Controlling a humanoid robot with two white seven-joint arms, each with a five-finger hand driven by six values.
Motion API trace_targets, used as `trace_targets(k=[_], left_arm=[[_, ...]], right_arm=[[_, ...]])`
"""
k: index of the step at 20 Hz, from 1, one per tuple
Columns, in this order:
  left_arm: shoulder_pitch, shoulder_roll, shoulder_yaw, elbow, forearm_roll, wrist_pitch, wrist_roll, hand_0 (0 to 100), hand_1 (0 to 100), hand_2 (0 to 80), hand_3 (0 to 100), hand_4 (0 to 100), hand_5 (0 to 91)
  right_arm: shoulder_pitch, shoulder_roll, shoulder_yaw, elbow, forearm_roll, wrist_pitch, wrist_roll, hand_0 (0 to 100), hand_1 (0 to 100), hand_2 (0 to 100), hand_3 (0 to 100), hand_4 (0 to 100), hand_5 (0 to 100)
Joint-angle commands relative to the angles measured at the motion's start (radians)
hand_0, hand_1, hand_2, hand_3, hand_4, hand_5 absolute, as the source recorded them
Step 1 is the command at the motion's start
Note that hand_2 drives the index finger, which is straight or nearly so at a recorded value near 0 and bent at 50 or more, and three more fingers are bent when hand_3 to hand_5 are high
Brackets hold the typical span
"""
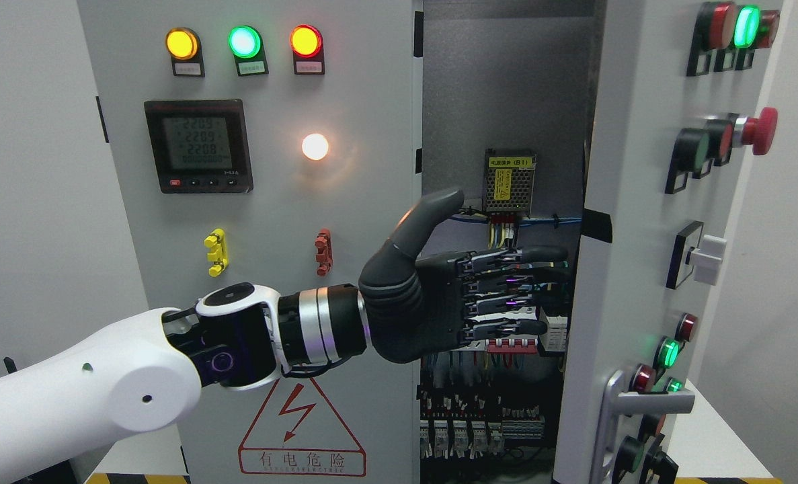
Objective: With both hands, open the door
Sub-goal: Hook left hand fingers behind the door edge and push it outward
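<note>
My left hand [466, 302], dark grey, fingers stretched flat and holding nothing, reaches into the gap toward three o'clock, where the grey metal cabinet door [647, 222] stands swung ajar, its silver lever handle [647, 403] at five o'clock.

Even, bright illumination. Indicator lamps [244, 42] at 11 o'clock bloom; white lamp [315, 146] flares on panel. Cabinet interior [506, 101] at 12 o'clock shadowed. Focus sharp; slight edge distortion.
</note>
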Motion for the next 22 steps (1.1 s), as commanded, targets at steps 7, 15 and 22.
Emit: trace_targets(k=[7,15,22], left_arm=[[-0.008,-0.115,-0.028,0.026,0.012,-0.001,0.013,0,0,0.0,0,3,0.0],[-0.009,-0.113,0.015,0.013,0.018,0.007,0.013,0,0,0.0,0,3,0.0],[-0.029,-0.115,0.022,-0.051,0.017,0.007,0.016,0,0,0.0,0,3,0.0]], right_arm=[[0.000,0.000,0.000,0.001,0.009,0.000,0.000,11,0,0,0,0,0],[0.000,0.000,0.000,-0.001,0.009,0.000,0.000,11,0,0,0,0,0],[0.000,0.000,0.000,-0.001,0.009,0.000,0.000,11,0,0,0,0,0]])
